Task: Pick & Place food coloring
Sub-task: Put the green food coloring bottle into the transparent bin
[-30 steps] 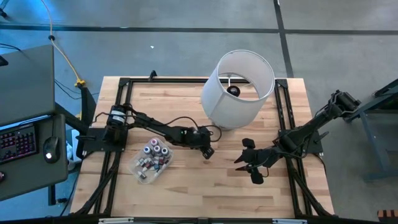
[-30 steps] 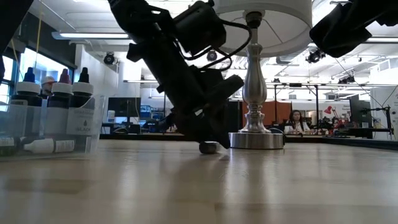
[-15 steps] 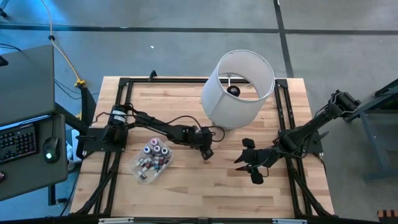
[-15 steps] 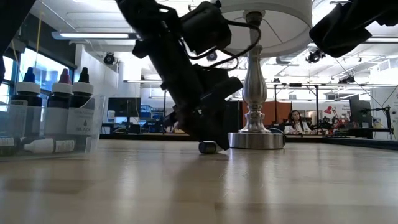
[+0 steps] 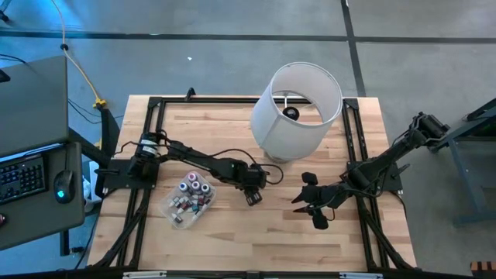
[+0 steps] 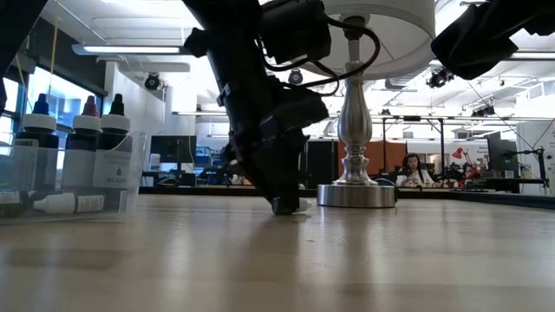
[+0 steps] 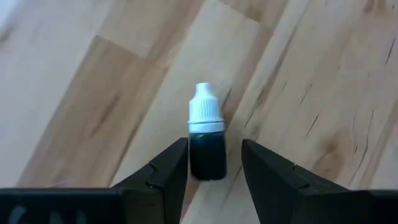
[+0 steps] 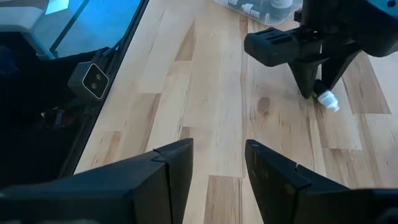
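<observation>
One food coloring bottle (image 7: 206, 143), with a dark body and a white cap, lies on its side on the wooden table, also visible in the right wrist view (image 8: 328, 101). My left gripper (image 7: 214, 165) is open and points down over it (image 5: 254, 198), one finger on each side of the dark body with a gap showing. Several more bottles sit in a clear tub (image 5: 186, 200) on the table's left. My right gripper (image 5: 310, 209) is open and hovers above the table's right part, away from the bottle.
A big white lampshade (image 5: 297, 108) stands on a metal lamp foot (image 6: 355, 192) at the far middle, close behind my left gripper. The clear tub (image 6: 69, 165) holds upright bottles. Black frame rails (image 5: 151, 139) run along the table's sides. Bare wood lies near the front edge.
My left gripper has moved a little toward the near edge, tipped steeper and come over the lying bottle, so its fingers now stand on both sides of it. The bottle has stayed where it was.
</observation>
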### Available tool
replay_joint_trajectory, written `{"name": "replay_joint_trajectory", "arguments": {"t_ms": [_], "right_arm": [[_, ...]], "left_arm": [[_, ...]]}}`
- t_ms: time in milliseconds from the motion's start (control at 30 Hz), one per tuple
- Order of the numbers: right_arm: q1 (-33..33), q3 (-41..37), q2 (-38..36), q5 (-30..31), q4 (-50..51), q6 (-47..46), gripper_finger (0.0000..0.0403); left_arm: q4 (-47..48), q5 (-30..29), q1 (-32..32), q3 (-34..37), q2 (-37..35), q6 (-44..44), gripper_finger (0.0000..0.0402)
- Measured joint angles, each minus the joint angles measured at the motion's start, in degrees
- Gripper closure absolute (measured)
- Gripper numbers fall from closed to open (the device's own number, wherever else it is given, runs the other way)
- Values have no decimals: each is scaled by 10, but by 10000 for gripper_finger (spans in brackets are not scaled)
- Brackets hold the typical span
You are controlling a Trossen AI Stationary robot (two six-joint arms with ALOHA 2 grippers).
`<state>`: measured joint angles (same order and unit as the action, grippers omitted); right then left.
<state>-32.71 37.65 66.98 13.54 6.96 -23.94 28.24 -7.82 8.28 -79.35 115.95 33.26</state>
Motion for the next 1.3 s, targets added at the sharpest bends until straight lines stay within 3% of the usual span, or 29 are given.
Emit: {"name": "replay_joint_trajectory", "arguments": {"t_ms": [167,433,633,800,933,1133,1300], "right_arm": [[0,0,0,0,-4,0,263],[0,0,0,0,-7,0,263],[0,0,0,0,-8,0,263],[0,0,0,0,-10,0,263],[0,0,0,0,-13,-2,263],[0,0,1,6,-19,-16,263],[-1,0,2,48,-19,-16,263]], "left_arm": [[-5,-12,1,-3,13,0,260],[9,-17,0,-14,14,-13,334],[201,60,-1,-124,6,-69,347],[463,56,18,-268,5,-94,339],[619,22,57,-369,5,-104,338],[617,-1,147,-389,-86,-113,337],[618,-71,231,-327,-175,-1,337]]}}
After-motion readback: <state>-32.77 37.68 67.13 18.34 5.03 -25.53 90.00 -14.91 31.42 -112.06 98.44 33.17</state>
